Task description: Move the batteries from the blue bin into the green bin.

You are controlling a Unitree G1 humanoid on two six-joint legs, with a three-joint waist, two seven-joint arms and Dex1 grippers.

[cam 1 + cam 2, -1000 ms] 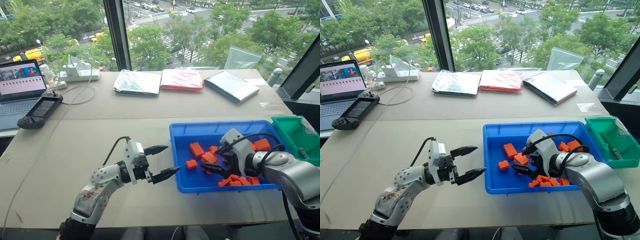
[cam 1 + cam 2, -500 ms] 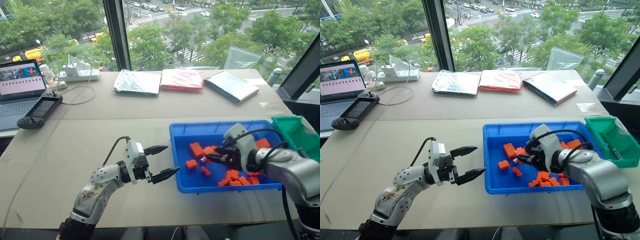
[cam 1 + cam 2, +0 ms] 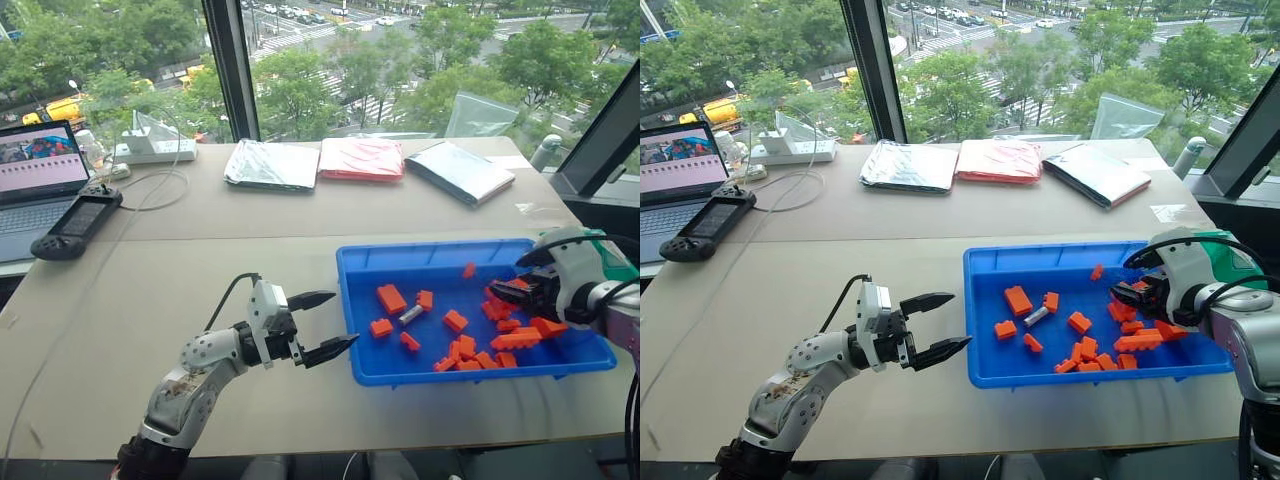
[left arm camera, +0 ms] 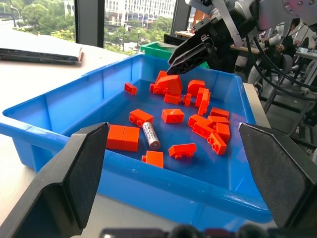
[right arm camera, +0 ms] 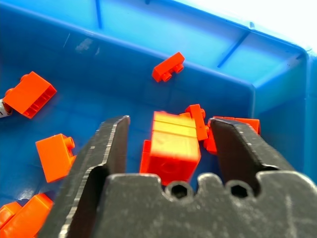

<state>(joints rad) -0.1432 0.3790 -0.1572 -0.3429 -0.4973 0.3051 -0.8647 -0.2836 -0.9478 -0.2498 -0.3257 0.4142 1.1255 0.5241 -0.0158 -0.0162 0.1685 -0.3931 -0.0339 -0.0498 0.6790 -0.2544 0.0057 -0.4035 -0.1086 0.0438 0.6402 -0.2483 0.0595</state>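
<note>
Task status: not complete. One battery lies on the floor of the blue bin, among orange blocks. The green bin sits just past the blue bin's far right end; its contents cannot be judged.

Right tool: fingers apart, empty, above the blocks at that end. Left tool: fingers apart, empty, over the worktop beside the blue bin.

The left wrist view shows the battery's label band; the right wrist view shows a stacked block between the fingers.

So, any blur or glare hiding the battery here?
Left wrist view: the battery is sharp, while the left hand's near fingers are soft. Right wrist view: overexposed white beyond the blue bin's rim. Left eye view: even daylight.
</note>
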